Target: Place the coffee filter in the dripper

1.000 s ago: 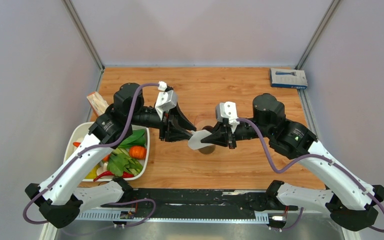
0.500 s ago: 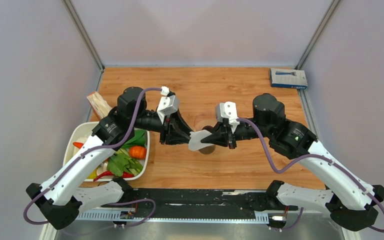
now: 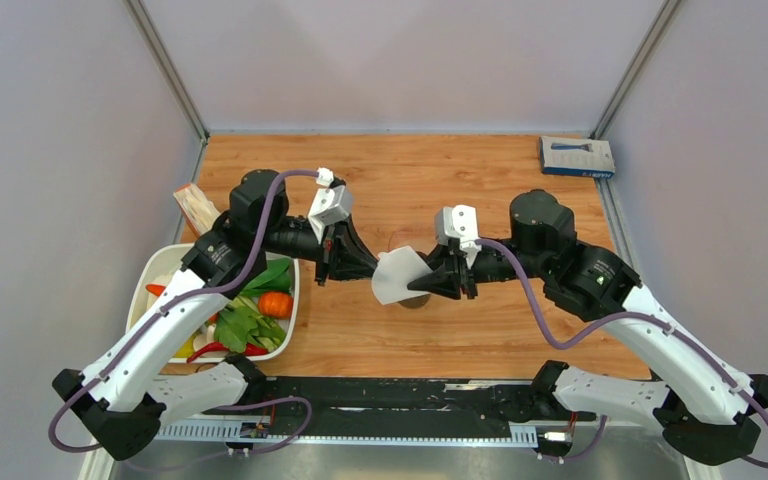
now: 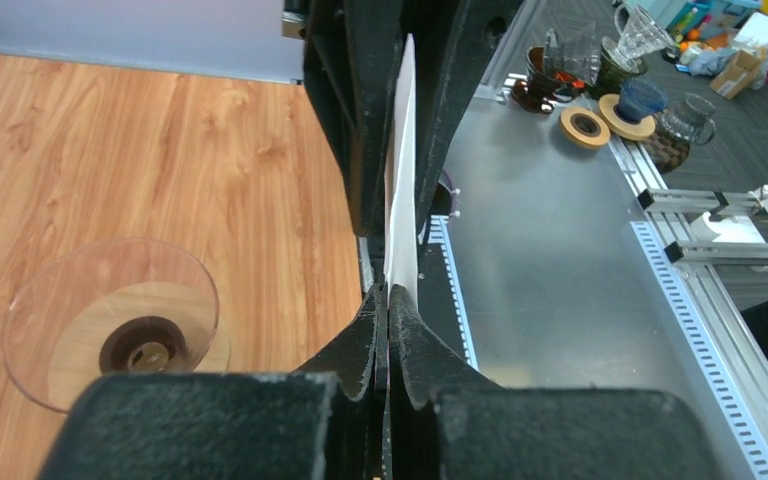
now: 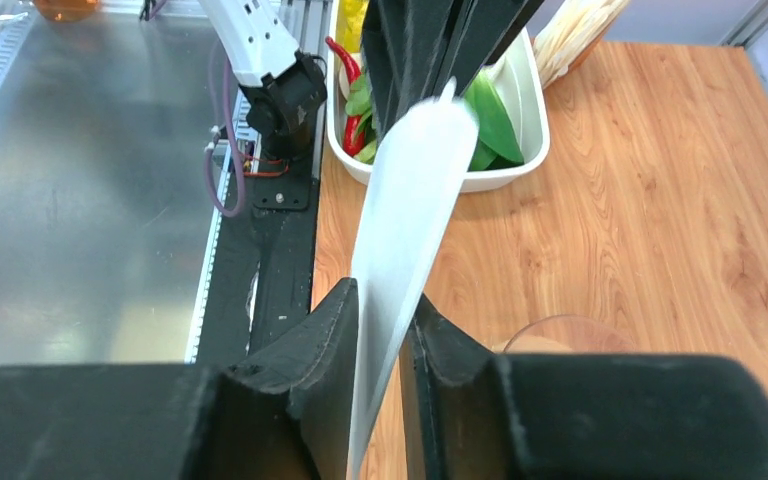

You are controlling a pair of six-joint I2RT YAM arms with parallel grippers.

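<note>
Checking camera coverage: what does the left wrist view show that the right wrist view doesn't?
Only left wrist: the clear funnel-shaped dripper with tan ring base and centre hole. Only right wrist: the white tray of vegetables; of the dripper, just a rim sliver. Both: the white paper coffee filter, edge-on between each camera's own fingers, over the wooden table.

Centre: clear funnel-shaped dripper with tan ring base (image 4: 110,320) stood on light wooden table (image 3: 400,180) | Over it: thin white paper coffee filter (image 3: 396,277) hung between left gripper (image 3: 368,268) and right gripper (image 3: 430,280) | Left edge: white rectangular tray of vegetables (image 3: 155,270) sat | Far right corner: flat blue box (image 3: 577,156) lay
</note>
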